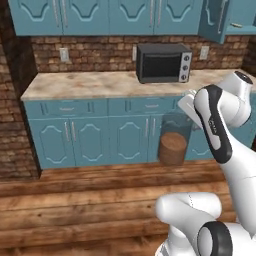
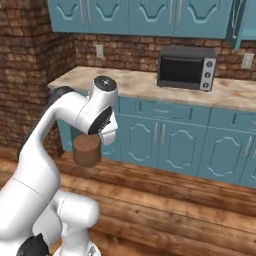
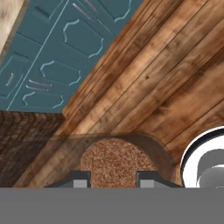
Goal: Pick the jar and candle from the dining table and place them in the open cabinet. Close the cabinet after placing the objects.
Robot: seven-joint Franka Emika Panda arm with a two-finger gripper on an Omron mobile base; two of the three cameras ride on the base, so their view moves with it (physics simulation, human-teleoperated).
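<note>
My gripper (image 3: 111,180) is shut on the jar (image 3: 118,159), a clear glass cylinder with brown inside, held from above. The jar (image 1: 173,145) hangs in the air over the wooden floor, in front of the low teal cupboards. In the right base view the jar (image 2: 87,149) hangs under the hand (image 2: 108,131) at the left. The cabinet (image 1: 216,19) is high at the upper right with its door swung open. The candle and the dining table are out of view.
A marbled counter (image 1: 85,82) carries a black toaster oven (image 1: 163,62) against the brick wall. Teal drawers and doors (image 1: 100,135) run beneath it. A brick pillar (image 1: 12,100) stands at the left. Wooden floor (image 1: 90,200) lies between me and the counter.
</note>
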